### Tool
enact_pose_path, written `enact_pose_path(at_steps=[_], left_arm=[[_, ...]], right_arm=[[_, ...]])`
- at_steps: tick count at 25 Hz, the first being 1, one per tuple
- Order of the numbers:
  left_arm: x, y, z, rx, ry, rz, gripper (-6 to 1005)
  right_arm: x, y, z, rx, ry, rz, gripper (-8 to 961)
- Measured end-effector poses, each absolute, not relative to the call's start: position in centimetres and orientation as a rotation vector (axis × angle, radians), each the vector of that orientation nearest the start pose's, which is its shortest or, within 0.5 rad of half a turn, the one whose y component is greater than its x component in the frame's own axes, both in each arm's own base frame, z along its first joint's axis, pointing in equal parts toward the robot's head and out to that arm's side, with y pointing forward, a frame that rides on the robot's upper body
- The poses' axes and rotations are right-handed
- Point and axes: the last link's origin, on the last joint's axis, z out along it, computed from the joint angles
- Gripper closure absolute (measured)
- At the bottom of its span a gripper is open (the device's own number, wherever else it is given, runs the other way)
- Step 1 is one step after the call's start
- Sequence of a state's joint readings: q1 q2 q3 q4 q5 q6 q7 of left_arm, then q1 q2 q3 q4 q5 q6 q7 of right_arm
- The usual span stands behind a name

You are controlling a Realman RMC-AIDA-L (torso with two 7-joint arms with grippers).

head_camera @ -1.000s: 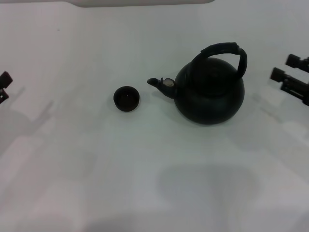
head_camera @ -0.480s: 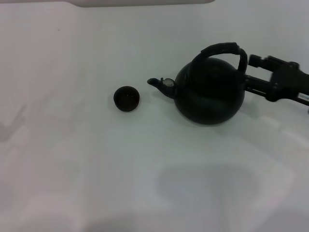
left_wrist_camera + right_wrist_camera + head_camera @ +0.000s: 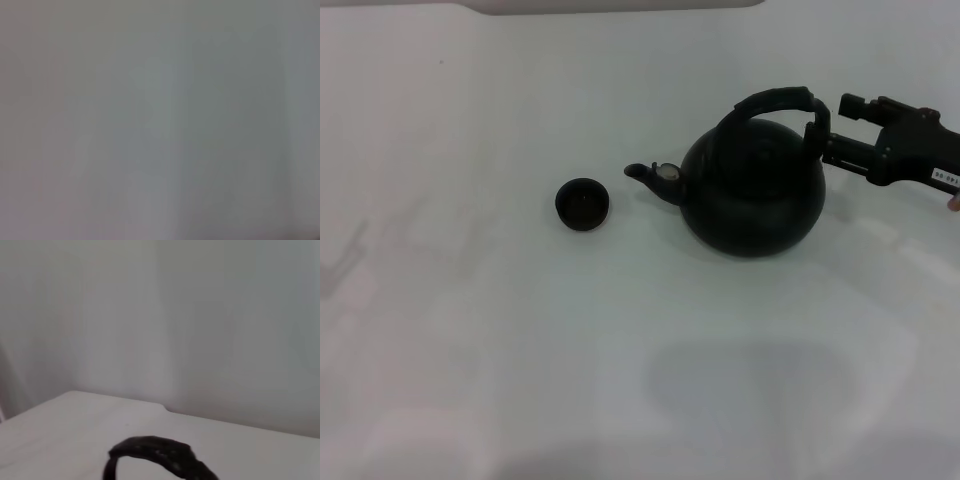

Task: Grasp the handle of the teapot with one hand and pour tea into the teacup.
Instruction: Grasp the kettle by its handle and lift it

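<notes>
White table (image 3: 470, 350): right hand (image 3: 817, 135) at teapot (image 3: 752, 190) handle (image 3: 775, 100).

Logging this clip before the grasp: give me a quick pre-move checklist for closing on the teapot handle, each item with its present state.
1. Teapot upright on the table: ok.
2. Right gripper at the handle, on the side away from the spout: ok.
3. Jaws around the handle: cannot tell; the head view shows them only at its end.
4. Spout pointing toward the teacup: ok.
5. Teacup upright, apart from the teapot: ok.
6. Left gripper out of the way: ok, not in view.
</notes>
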State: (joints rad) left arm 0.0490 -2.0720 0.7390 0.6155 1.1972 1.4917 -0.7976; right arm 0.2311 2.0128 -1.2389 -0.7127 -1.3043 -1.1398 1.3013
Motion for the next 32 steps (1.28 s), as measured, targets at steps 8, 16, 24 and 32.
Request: enact_pose_path(at_steps=[8, 16, 24, 32], left_arm=[[-38.3, 19.9, 8.0, -1.829, -0.475, -0.742, 125], [-38.1, 20.4, 8.0, -1.835, -0.469, -0.745, 124], [-38.3, 20.4, 7.9, -1.836, -0.477, -0.737, 124], [-38.3, 20.4, 7.8, -1.836, -0.479, -0.738, 125]], right_arm=[[31.4, 31.7, 0.4, -2.283, 0.784, 0.7, 227], [31.3, 32.2, 0.4, -2.257, 0.786, 0.742, 258], [31.1, 32.4, 0.3, -2.262, 0.774, 0.743, 329], [30.7, 32.5, -0.3, -2.266, 0.742, 0.754, 433]])
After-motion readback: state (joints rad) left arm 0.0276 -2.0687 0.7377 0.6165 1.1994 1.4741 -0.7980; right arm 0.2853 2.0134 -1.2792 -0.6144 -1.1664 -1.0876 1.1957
